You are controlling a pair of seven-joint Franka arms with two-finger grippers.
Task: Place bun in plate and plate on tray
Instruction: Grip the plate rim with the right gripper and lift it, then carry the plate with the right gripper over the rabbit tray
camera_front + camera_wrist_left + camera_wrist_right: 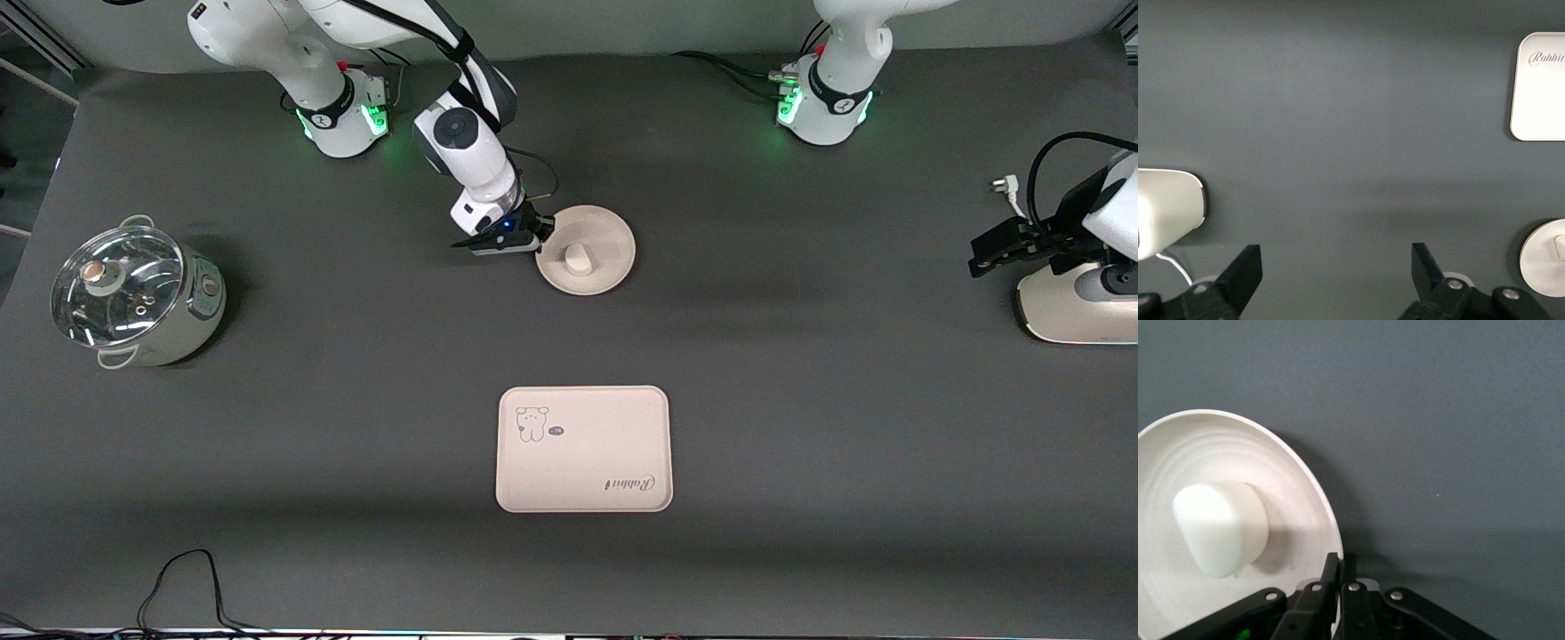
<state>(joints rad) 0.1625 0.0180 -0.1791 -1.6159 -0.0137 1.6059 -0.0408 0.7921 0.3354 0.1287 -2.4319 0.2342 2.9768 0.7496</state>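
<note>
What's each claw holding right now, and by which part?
Right claw pinches the round cream-beige plate by its rim. Left claw holds nothing.

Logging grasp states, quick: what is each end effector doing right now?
Left end effector: open, empty, waiting.
Right end effector: shut on the plate rim; bun inside.

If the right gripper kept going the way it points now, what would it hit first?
Its fingers are closed on the rim of the round cream plate, so the right gripper already meets that; farther along, the grey table top.
</note>
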